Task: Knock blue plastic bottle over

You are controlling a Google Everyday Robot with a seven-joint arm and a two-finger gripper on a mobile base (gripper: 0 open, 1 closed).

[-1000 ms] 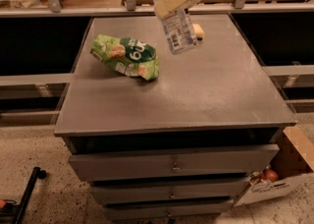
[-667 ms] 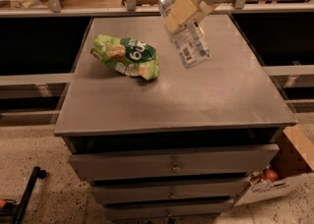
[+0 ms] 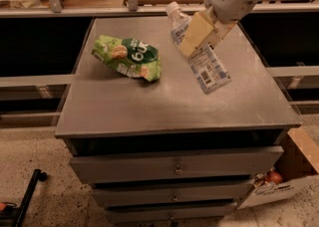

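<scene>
Clear and ribbed, the bottle (image 3: 210, 70) is far off upright over the right half of the table (image 3: 149, 109). Its white cap points to the back edge and its base to the front right. It hangs tilted in the air above the top. The gripper (image 3: 199, 34) sits around the bottle's middle. It is clamped on the bottle. By my judgement the knocking over is not yet done; what is left is to lower the bottle and let go of it. A green bag (image 3: 128, 56) lies apart to the left.
</scene>
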